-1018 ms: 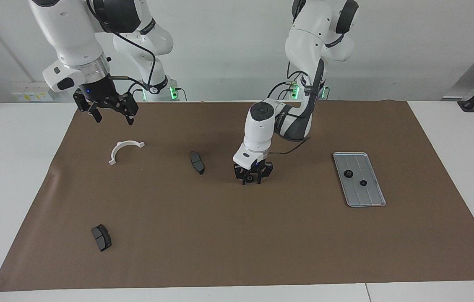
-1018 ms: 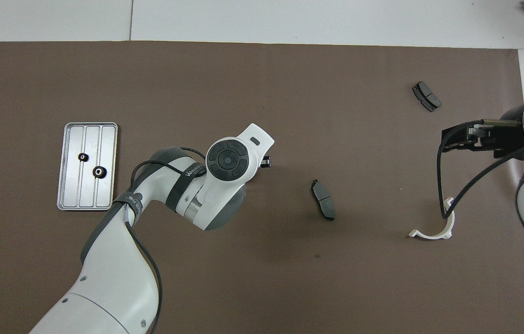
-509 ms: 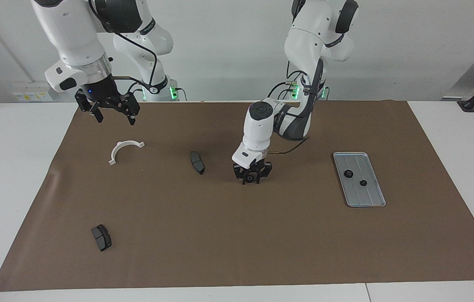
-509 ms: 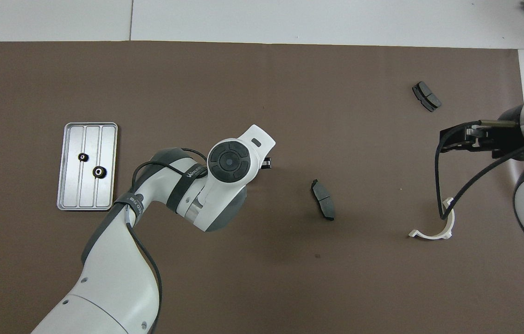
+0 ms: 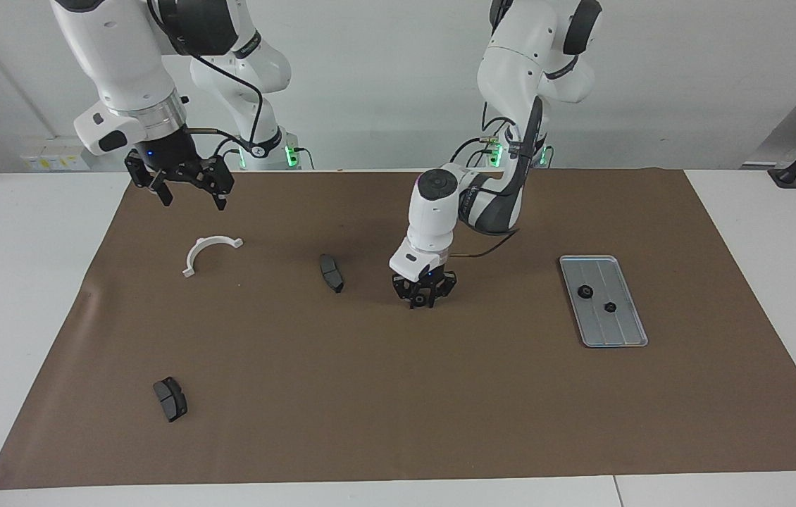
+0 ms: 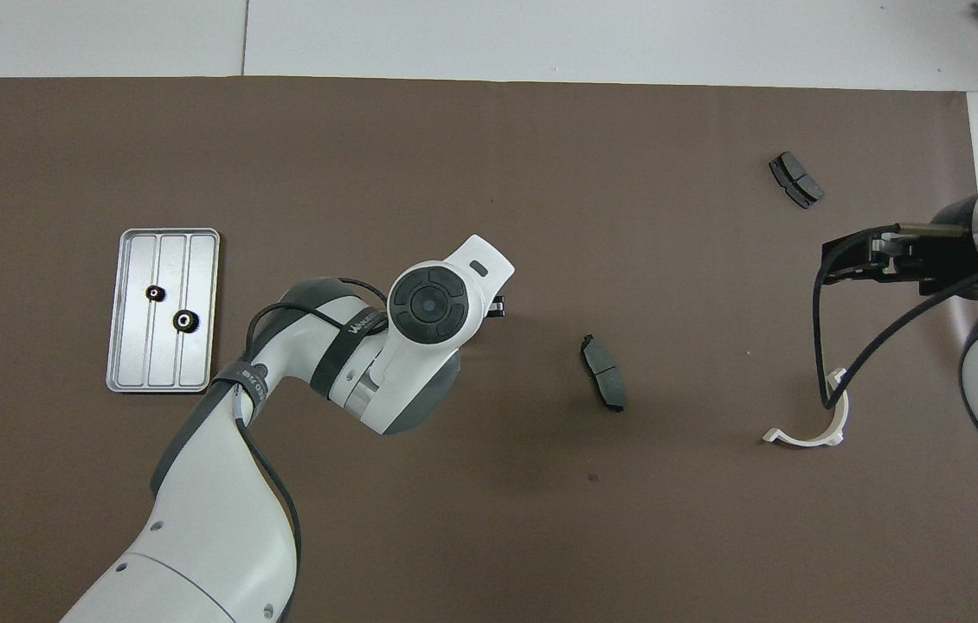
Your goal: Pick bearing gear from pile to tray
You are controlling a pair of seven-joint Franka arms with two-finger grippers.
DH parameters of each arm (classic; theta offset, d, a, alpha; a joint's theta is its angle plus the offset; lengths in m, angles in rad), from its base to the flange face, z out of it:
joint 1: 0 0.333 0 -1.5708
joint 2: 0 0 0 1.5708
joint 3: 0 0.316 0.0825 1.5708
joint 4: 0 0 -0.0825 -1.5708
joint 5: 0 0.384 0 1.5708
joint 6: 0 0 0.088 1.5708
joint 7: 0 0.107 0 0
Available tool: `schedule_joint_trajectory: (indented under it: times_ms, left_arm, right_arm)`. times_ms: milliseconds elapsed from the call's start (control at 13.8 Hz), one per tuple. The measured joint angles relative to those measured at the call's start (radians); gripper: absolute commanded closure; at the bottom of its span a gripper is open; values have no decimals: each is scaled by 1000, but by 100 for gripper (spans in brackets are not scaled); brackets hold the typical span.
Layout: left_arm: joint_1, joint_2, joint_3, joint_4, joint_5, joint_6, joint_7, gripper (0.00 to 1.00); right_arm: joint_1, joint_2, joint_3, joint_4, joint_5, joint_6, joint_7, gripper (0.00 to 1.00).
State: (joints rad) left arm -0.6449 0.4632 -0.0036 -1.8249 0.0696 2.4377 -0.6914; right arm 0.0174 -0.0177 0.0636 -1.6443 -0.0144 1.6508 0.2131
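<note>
The left end effector (image 5: 423, 303) has drawn its fingers in low on the mat (image 5: 370, 394), seemingly around a gear; whether it grips, I cannot tell. The right end effector (image 5: 185, 184) waits open.

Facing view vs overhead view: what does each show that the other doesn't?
Facing view only: the left hand down at the brown mat between the nearer dark pad and the tray; what is between its fingers cannot be made out. Both arm bases also show.

Overhead view only: the left arm's wrist covers that hand.

Both: tray with two black gears, white bracket, farther dark pad, and the right hand waiting open over the mat's edge.
</note>
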Motion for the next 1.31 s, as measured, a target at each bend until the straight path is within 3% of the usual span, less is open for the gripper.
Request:
schedule_joint_trajectory:
  times_ms: [581,727,1018,1308]
  left_arm:
    - [-3,-3,5,-2,1,-8,-3,79]
    - [29,-2,33,38,4,-68,3,79]
    - [236,2,45,161,20,-227,185,79]
    - [456,1,45,165,20,-316,518,82]
  right_arm:
    - [0,0,0,0,0,0,0,0]
    - [0,0,0,0,0,0,0,0]
    - [0,0,0,0,0,0,0,0]
    - [0,0,0,0,0,0,0,0]
